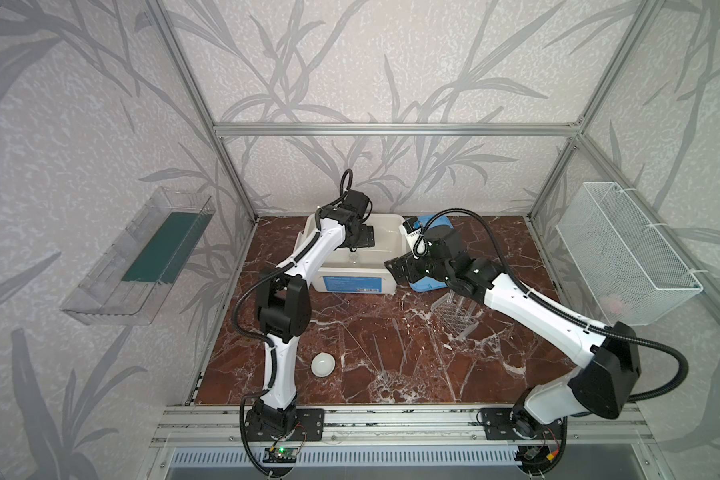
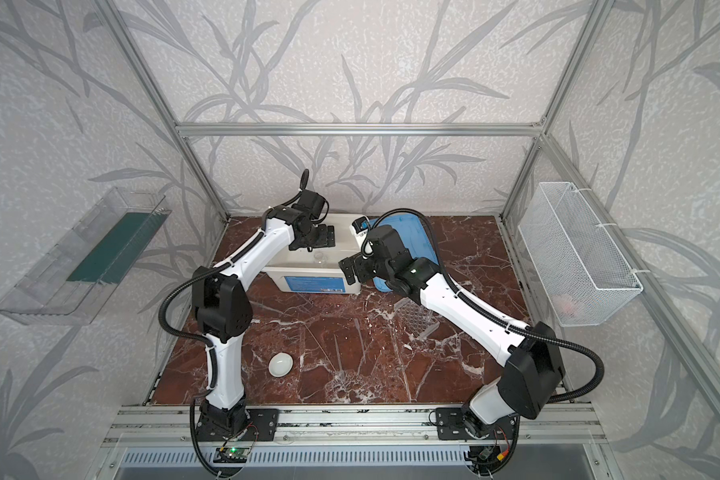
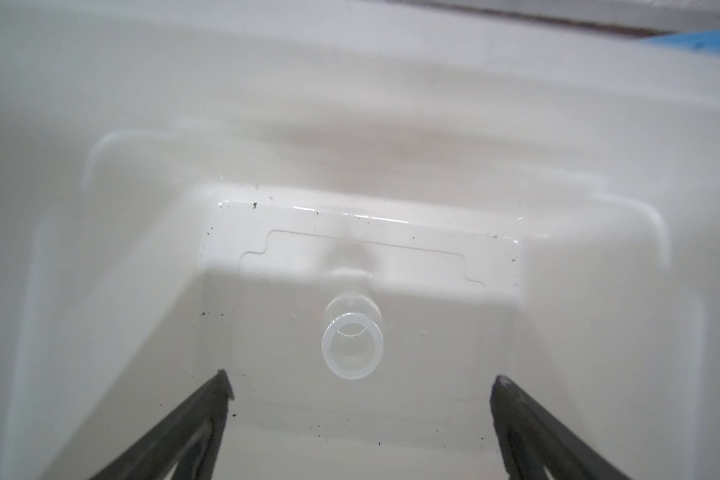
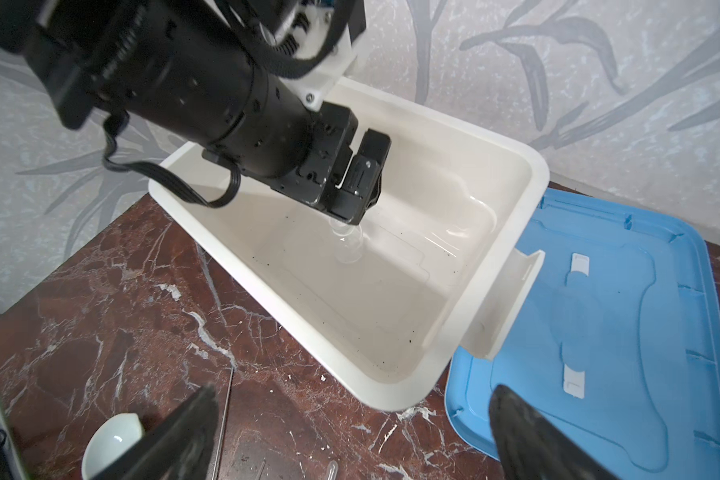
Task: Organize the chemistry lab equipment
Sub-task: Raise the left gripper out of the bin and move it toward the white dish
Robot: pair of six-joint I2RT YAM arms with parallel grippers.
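White tub (image 4: 395,395), white dish (image 1: 323,364), blue lid (image 4: 599,332)

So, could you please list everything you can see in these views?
tub: one, white, open, table's far side
lid: one, blue, on table at tub's right
jar: one, clear, inside tub
dish: one, white, table's near left
rack: one, clear, on table, right of middle
rods: count unclear, clear, on table
shelf: one, clear with green liner, left wall
basket: one, white wire, right wall
table: one, red-brown marble pattern
left gripper: one, black, over tub, jaws open
right gripper: one, black, by tub's right end, jaws open
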